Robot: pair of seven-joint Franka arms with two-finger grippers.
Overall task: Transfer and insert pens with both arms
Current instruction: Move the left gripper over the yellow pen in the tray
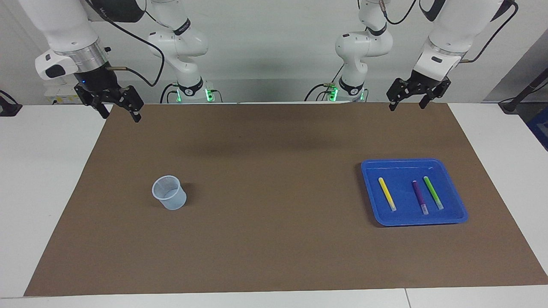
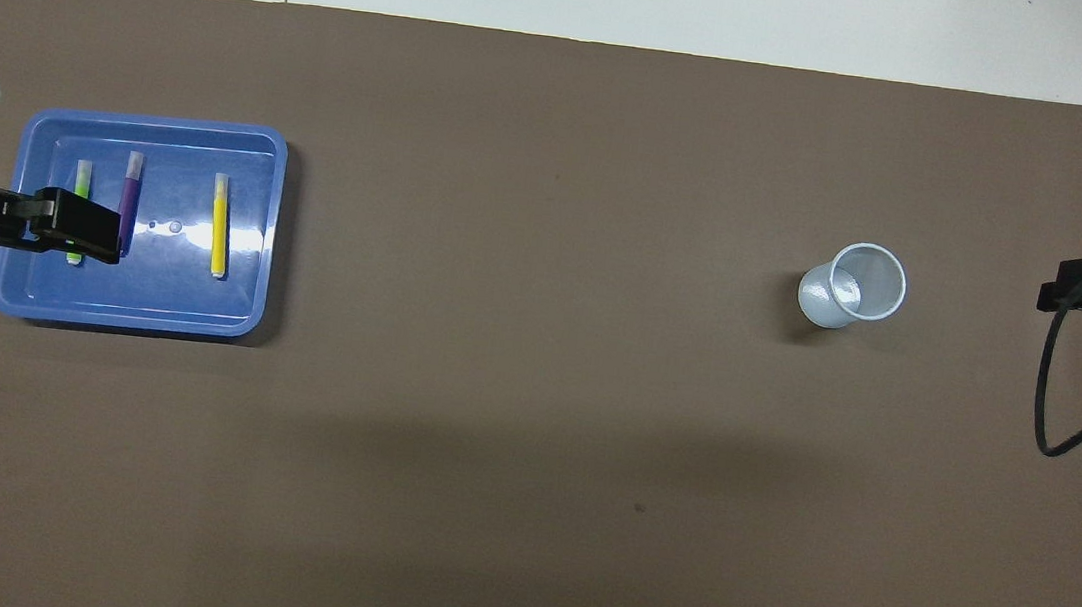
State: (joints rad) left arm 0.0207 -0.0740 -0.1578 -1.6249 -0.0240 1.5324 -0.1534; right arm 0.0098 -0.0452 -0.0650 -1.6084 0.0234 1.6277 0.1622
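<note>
brown mat [image 1: 274, 222] holds cup [image 1: 169, 193], tray [image 1: 454, 214] with 3 pens [image 1: 420, 197].

Brown mat [image 1: 274, 239] is mostly bare — wide open lane between the clear plastic cup [image 1: 169, 192] toward the right arm's end and the blue tray [image 1: 454, 188] toward the left arm's end. Cup stands alone, approachable from every side. In the tray the yellow pen [image 1: 387, 193] lies apart with room either side; purple pen [image 1: 419, 196] and green pen [image 1: 433, 192] lie close together — narrow gap between them. The raised tray rim rings all three.
</note>
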